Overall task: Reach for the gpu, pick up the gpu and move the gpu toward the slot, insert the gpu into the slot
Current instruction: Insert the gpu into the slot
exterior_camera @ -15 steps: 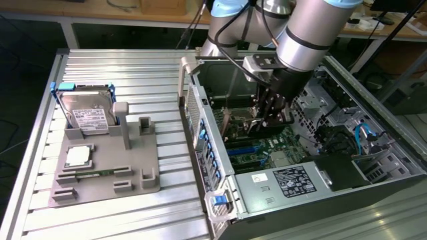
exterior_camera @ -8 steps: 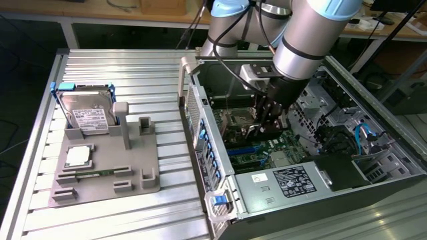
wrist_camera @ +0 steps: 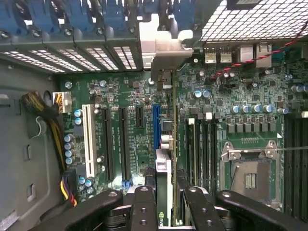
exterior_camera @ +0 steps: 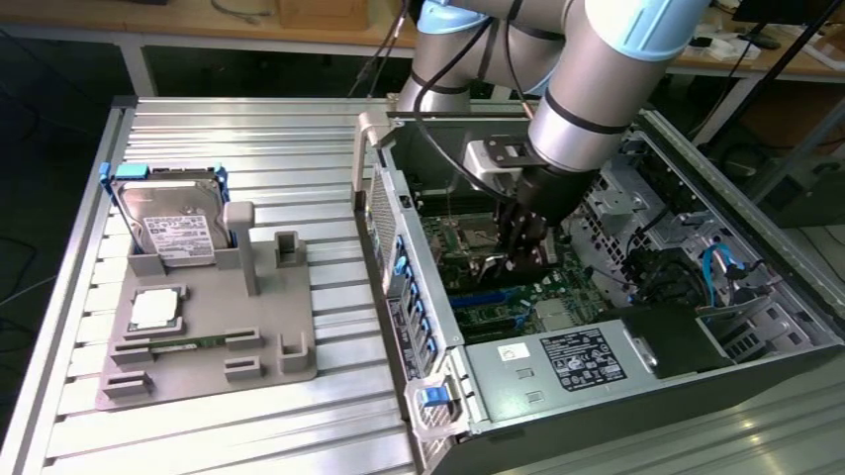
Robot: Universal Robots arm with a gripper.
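My gripper (wrist_camera: 166, 211) is shut on the gpu (wrist_camera: 164, 178), which I see edge-on running from between the black fingers (wrist_camera: 143, 208) to its silver end bracket (wrist_camera: 160, 48) by the case's rear wall. The card hangs just above the green motherboard (wrist_camera: 134, 96), lined up along the blue slot (wrist_camera: 155, 120) and beside it. I cannot tell whether its edge touches the slot. In the exterior view the gripper (exterior_camera: 517, 259) reaches down inside the open computer case (exterior_camera: 396, 228), low over the motherboard (exterior_camera: 509, 302), and its fingers hide most of the card.
A white slot (wrist_camera: 88, 139), black slots, memory slots (wrist_camera: 202, 154) and the processor socket (wrist_camera: 250, 175) surround the card. Cables (wrist_camera: 45, 118) hang at the case side. The power supply (exterior_camera: 568, 361) fills the front of the case. Outside, a grey fixture (exterior_camera: 212, 336) holds a hard drive (exterior_camera: 172, 233).
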